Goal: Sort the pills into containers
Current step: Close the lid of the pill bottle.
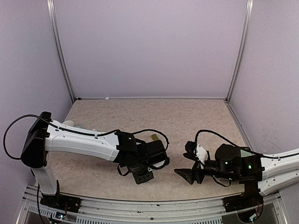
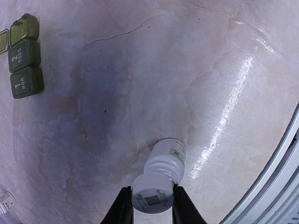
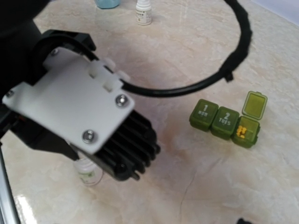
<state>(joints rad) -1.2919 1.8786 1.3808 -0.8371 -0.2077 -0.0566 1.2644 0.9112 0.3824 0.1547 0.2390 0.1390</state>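
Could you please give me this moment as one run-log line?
left pincer: shut on white bottle | pill box: end compartment open, yellow pills inside

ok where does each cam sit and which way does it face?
Top external: above and behind the bases, looking down on the table; left arm, right arm show.
Left wrist: faces down; own fingers show, left hand clamping a white bottle, pill box top left.
Right wrist: faces the left hand's back and the pill box; own fingers barely show.
Shared: both wrist views catch pill box and bottle.
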